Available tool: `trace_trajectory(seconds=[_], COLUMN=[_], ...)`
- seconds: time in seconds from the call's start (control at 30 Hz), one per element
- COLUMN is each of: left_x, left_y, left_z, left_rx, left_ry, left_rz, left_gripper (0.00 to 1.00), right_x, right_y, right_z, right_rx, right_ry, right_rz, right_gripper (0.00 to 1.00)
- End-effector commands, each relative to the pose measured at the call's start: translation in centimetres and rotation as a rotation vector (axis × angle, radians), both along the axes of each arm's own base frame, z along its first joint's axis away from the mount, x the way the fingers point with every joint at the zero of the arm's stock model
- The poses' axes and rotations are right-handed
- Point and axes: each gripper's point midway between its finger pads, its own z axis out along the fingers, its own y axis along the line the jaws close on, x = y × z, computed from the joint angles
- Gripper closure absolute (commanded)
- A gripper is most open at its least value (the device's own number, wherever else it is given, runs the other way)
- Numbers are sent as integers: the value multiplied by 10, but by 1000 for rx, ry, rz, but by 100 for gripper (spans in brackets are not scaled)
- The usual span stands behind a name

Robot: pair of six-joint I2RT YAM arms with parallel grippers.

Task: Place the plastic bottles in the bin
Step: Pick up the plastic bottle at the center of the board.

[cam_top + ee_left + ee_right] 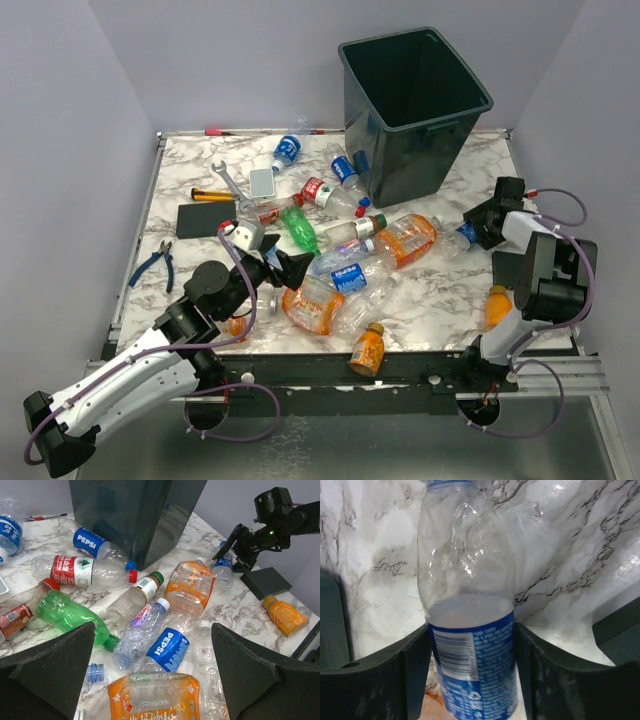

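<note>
Many plastic bottles lie in a heap mid-table: a green one (pixel 300 230), orange ones (pixel 410 238) (pixel 312 305) and a clear Pepsi bottle (pixel 347 277). The dark bin (pixel 420 160) stands at the back right and also shows in the left wrist view (pixel 135 515). My left gripper (pixel 285 268) is open and empty above the heap; in its wrist view (pixel 152 680) the Pepsi bottle (pixel 167 650) and a flat orange bottle (pixel 155 697) lie between the fingers. My right gripper (pixel 478 228) is closing on a clear blue-labelled bottle (pixel 470 570) low over the table, right of the bin.
A wrench (pixel 228 180), pliers (pixel 155 262), a black slab (pixel 205 217) and a grey slab (pixel 262 182) lie on the left. Small orange bottles sit at the front edge (pixel 368 350) and by the right arm (pixel 497 305). A dark slab (pixel 265 582) lies near the right gripper.
</note>
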Motion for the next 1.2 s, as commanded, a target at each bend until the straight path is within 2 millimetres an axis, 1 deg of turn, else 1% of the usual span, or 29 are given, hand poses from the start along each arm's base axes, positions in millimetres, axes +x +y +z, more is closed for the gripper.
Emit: trace_trajectory(seconds=[0.0,0.1,0.17,0.27,0.37,0.43,0.53,0.6,0.67,0.73,0.77,0.83,0.9,0.97,1.03,1.07,1.17], left_x=[-3,-3,-3,-3,-4,-5,-5,-4,-6,-12,-16,-27,-38,-49,-56,-58,-57], left_y=[-4,-3,-2,-2,-3,-4,-4,-2,-3,-9,-14,-27,-40,-53,-63,-67,-70], left_z=[0,1,2,2,2,5,7,9,12,15,17,20,27,39,49,54,66], left_rx=[-1,-4,-9,-16,-27,-42,-70,-87,-107,-123,-133,-159,-196,-245,-278,-292,-310], left_ry=[-13,-17,-20,-20,-17,-17,-11,-8,-8,-12,-14,-2,26,54,84,101,100], left_rz=[-27,-22,-21,-20,-23,-31,-26,-15,-22,-69,-106,-195,-286,-376,-443,-461,-467], left_gripper=[1,1,1,1,1,1,1,1,1,1,1,1,1,1,1,1,1], right_x=[10,5,0,-17,-44,-63,-97,-118,-149,-180,-193,-208,-216,-221,-220,-217,-205], right_y=[6,8,10,18,37,60,99,137,173,196,203,210,213,217,220,222,226], right_z=[7,18,32,67,110,142,188,220,255,279,286,295,302,311,320,322,330], right_rx=[28,26,24,27,27,28,21,35,83,133,148,150,129,115,113,124,138], right_ry=[-52,-82,-116,-212,-355,-462,-616,-764,-944,-1073,-1108,-1126,-1130,-1149,-1171,-1169,-1179], right_rz=[35,37,34,31,84,169,352,546,755,901,953,1016,1057,1093,1115,1124,1146], right_gripper=[39,48,51,53,54,54,54,54,54,54,54,55,55,56,56,57,59])
